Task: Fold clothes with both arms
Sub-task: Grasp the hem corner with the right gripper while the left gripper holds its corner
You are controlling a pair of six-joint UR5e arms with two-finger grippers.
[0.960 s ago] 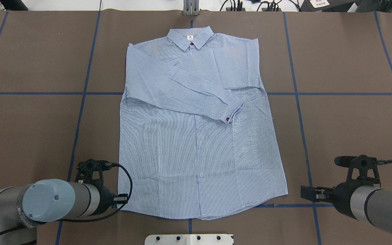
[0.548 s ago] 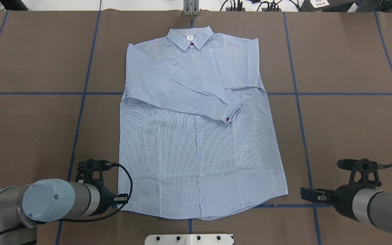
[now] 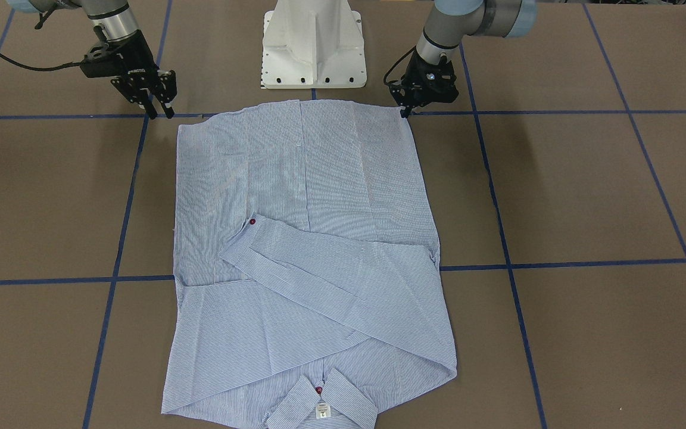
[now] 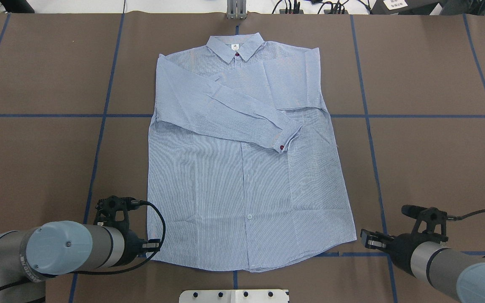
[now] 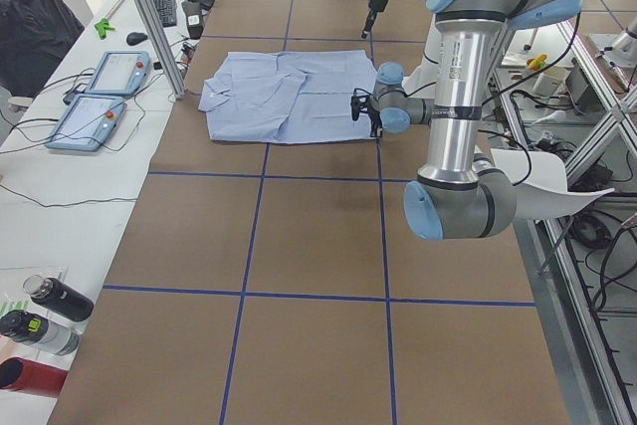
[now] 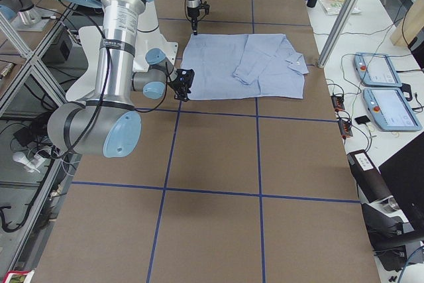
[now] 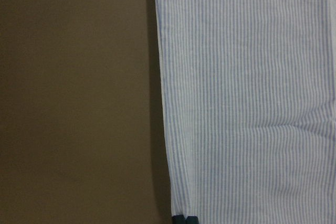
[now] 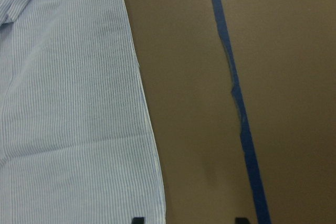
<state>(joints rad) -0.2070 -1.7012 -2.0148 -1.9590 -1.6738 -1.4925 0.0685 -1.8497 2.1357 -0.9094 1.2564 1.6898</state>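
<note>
The blue-and-white striped shirt point(image 4: 242, 189) lies flat on the brown table, collar at the far side, both sleeves folded across the chest. It also shows in the front view point(image 3: 319, 179). My left gripper point(image 4: 155, 245) sits at the hem's near left corner. In the left wrist view its fingertips point(image 7: 184, 219) are together on the shirt's edge point(image 7: 247, 103). My right gripper point(image 4: 366, 240) is open just beside the hem's near right corner. In the right wrist view one fingertip point(image 8: 137, 219) is at the shirt's edge point(image 8: 68, 103) and the other is over bare table.
The white pedestal base point(image 3: 313, 53) stands just on the near side of the hem. Blue tape lines point(image 4: 369, 126) grid the brown table. An operator point(image 5: 30, 17), teach pendants point(image 5: 100, 97) and bottles point(image 5: 45, 311) are on the white bench beyond the far edge.
My right gripper has moved left, closer to the shirt's near right hem corner. The left arm and the shirt have not moved.
</note>
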